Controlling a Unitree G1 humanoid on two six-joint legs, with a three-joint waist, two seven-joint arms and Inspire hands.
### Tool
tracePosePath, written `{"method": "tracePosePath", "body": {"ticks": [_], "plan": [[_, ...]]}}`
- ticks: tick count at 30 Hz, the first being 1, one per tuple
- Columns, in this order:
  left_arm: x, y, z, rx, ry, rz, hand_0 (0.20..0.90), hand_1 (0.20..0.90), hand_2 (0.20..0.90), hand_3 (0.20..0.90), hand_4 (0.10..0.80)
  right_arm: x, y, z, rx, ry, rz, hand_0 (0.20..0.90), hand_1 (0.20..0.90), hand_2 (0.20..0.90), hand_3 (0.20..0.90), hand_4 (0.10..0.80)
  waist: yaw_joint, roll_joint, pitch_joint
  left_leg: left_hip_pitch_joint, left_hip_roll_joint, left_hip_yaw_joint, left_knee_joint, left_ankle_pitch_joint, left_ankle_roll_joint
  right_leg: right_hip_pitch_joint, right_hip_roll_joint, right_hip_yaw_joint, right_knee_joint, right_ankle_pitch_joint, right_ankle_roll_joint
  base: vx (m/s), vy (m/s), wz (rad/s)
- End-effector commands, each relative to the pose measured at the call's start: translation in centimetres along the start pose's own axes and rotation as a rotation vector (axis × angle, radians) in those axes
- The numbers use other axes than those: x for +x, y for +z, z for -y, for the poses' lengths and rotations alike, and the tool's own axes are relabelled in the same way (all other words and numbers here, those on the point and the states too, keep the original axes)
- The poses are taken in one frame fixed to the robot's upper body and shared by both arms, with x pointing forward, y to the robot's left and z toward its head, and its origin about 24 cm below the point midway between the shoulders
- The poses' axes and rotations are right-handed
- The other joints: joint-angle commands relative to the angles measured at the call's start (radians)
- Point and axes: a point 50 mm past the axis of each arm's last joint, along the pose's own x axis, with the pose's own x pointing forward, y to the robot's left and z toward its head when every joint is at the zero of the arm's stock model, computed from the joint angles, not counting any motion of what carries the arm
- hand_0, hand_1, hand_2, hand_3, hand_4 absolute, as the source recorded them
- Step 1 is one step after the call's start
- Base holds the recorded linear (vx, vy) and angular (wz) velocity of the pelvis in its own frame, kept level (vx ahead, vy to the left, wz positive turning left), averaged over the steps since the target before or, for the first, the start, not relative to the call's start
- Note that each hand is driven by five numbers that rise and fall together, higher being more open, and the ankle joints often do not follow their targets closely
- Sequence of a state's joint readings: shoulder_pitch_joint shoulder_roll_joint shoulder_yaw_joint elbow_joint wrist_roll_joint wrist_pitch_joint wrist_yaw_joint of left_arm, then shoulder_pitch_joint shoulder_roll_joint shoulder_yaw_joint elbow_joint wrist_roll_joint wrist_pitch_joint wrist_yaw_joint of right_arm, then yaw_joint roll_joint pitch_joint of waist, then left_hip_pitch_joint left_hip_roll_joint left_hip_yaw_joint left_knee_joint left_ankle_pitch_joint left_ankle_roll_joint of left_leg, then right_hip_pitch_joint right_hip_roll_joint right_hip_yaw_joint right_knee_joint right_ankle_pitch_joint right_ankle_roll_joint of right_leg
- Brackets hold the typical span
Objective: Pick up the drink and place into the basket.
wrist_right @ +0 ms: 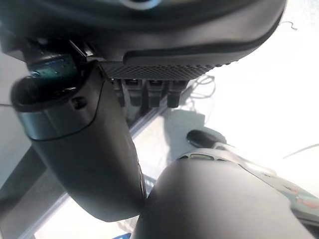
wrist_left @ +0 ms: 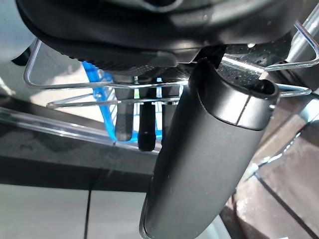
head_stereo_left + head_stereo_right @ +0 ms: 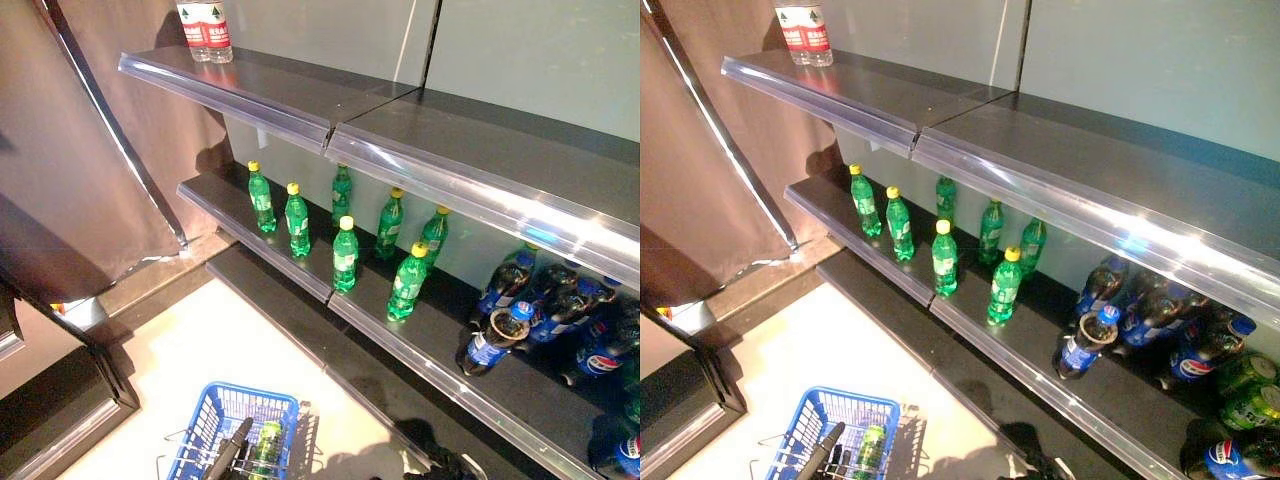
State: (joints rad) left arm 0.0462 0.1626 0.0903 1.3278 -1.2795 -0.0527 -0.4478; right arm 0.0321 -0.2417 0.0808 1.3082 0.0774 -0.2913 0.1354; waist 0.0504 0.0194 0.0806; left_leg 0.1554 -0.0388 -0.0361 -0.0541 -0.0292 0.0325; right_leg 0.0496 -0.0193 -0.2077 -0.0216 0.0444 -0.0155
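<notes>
A blue plastic basket (image 3: 205, 415) hangs low in front of me, with one green drink bottle (image 3: 266, 445) lying inside it. In the left wrist view my left hand (image 2: 129, 124) has its fingers curled round the basket's metal wire handles (image 2: 65, 87), and its thumb (image 2: 199, 164) stands out in front. My right hand (image 1: 144, 92) shows in its own wrist view with relaxed fingers and nothing in it. It is low at the right, near the shelf's base (image 3: 440, 465). Several more green bottles (image 3: 346, 255) stand on the middle shelf.
The shelving runs diagonally from upper left to lower right. Dark cola bottles (image 3: 497, 340) lie and stand on the middle shelf (image 3: 300, 275) at the right. Water bottles (image 3: 205, 30) stand on the top shelf (image 3: 250, 95). A brown wall panel (image 3: 60, 150) closes the left side.
</notes>
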Motion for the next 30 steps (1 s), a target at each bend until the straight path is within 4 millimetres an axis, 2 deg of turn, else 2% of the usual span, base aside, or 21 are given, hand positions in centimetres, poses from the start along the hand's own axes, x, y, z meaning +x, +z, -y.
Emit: {"method": "tracePosePath", "body": {"ticks": [1, 24, 30], "plan": [[1.1, 1.3, 2.9, 0.022, -0.161, 0.062, 0.300, 0.300, 0.300, 0.200, 0.100, 0.6, 2.5, 0.7, -0.035, 0.014, 0.073, 0.900, 0.900, 0.900, 0.900, 0.800, 0.000, -0.032, -0.029, -0.029, -0.066, 0.105, 0.070, -0.049, -0.015, 0.076, -0.001, 0.072, -0.041, -0.028, 0.044, 0.000, 0.000, 0.00], [1.1, 1.0, 2.7, 0.009, -0.155, 0.057, 0.300, 0.300, 0.300, 0.200, 0.100, 0.7, 2.3, 0.6, 0.005, 0.036, 0.056, 0.900, 0.900, 0.900, 0.900, 0.800, 0.001, -0.034, -0.030, -0.026, -0.068, 0.100, 0.068, -0.049, -0.014, 0.079, -0.002, 0.073, -0.040, -0.030, 0.044, 0.000, 0.000, 0.00], [1.1, 1.3, 2.6, 0.036, -0.114, 0.062, 0.300, 0.300, 0.300, 0.200, 0.100, 0.8, 4.3, 0.6, 0.060, 0.072, 0.160, 0.900, 0.900, 0.900, 0.900, 0.800, 0.003, -0.035, -0.031, -0.026, -0.067, 0.099, 0.068, -0.049, -0.015, 0.080, -0.002, 0.074, -0.042, -0.028, 0.046, 0.000, 0.000, 0.00]]}}
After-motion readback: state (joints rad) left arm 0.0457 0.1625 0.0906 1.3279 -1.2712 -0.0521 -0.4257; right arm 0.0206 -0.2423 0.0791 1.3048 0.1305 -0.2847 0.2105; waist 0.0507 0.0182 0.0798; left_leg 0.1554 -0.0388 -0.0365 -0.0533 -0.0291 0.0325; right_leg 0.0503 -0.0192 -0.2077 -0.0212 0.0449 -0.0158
